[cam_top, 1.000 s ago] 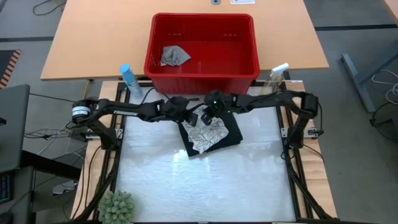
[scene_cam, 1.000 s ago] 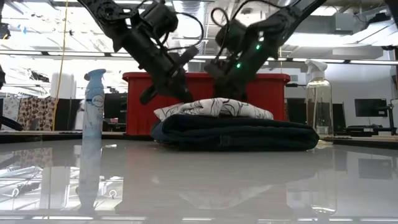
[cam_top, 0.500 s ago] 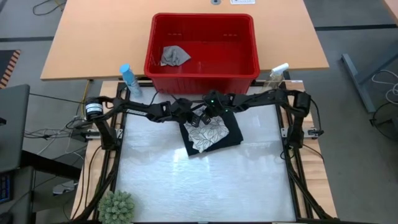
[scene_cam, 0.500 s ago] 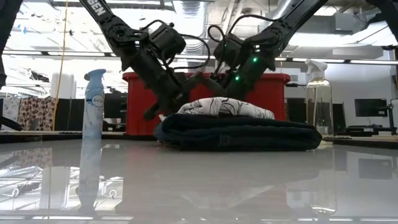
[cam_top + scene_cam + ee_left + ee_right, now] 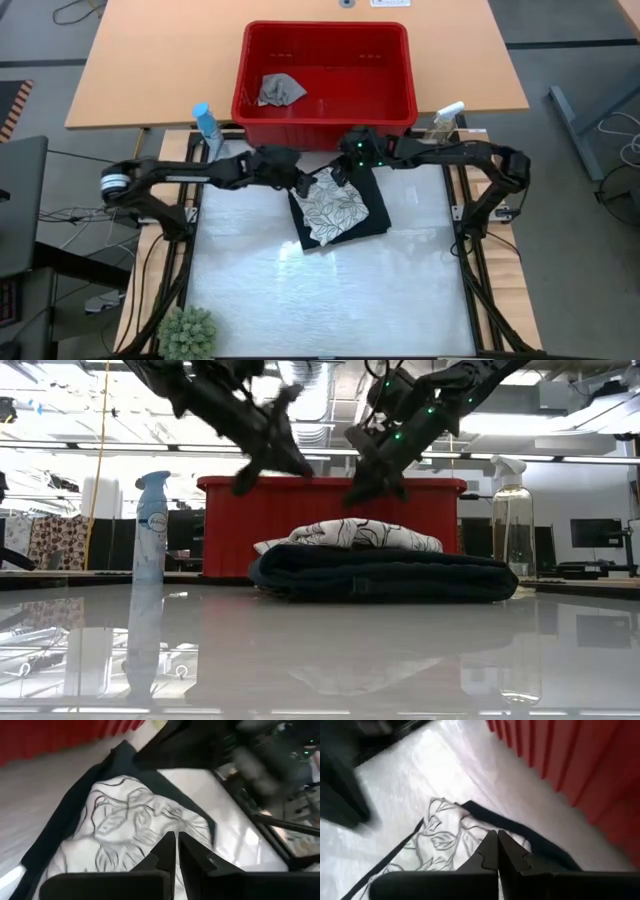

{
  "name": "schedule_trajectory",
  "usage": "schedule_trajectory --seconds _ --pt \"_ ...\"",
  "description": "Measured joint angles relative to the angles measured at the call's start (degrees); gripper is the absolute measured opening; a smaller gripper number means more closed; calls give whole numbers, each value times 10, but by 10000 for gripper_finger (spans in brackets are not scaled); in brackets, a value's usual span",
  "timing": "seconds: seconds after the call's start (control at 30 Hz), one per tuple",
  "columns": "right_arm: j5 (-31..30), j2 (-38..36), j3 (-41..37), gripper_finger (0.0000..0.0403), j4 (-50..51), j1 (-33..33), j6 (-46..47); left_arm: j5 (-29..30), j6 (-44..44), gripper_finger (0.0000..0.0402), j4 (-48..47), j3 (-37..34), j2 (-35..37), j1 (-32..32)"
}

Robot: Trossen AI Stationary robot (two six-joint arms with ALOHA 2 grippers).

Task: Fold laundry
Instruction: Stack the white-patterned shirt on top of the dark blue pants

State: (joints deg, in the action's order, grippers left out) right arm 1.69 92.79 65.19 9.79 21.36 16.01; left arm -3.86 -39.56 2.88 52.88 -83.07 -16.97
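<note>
The folded dark jeans (image 5: 372,212) lie on the white table top near its far edge. A folded white cloth with grey leaf print (image 5: 334,208) rests on top of them. In the low view the white cloth (image 5: 350,534) sits on the jeans (image 5: 380,575). My left gripper (image 5: 303,186) hangs shut above the pile's far left corner, and my right gripper (image 5: 340,172) hangs shut above its far edge. Both are clear of the cloth, left (image 5: 296,463) and right (image 5: 366,488). A small grey cloth (image 5: 280,90) lies in the red basket.
The red basket (image 5: 325,122) stands just beyond the pile, behind both grippers. A blue spray bottle (image 5: 207,125) stands at the far left corner, a clear spray bottle (image 5: 446,120) at the far right. A small green plant (image 5: 188,332) sits at the near left. White table top (image 5: 330,300) stretches toward the near edge.
Both grippers have risen from the pile's far edge and now hang clear above it. My left gripper first moved right, close to my right gripper, then lifted. The white cloth and the jeans stay on the table.
</note>
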Motion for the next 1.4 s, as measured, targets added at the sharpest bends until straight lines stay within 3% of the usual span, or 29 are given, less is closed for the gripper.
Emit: schedule_trajectory --seconds 0.3,0.5,0.73,0.9,1.13,1.4 --pt "-34 52 0 13 -46 -20 35 51 -17 0 -73 0 192 59" --pt "-29 94 0 13 -114 -68 61 130 1 0 -85 0 284 110" --pt "-36 144 43 13 -134 -87 65 210 15 0 -133 0 328 147" --pt "-60 186 114 13 -130 -79 38 215 8 0 -147 -1 325 160" --pt "-58 272 234 13 -9 -56 31 217 -2 0 -162 -1 316 181" --pt "-51 316 318 13 241 -81 6 213 -15 0 -160 -1 314 201"
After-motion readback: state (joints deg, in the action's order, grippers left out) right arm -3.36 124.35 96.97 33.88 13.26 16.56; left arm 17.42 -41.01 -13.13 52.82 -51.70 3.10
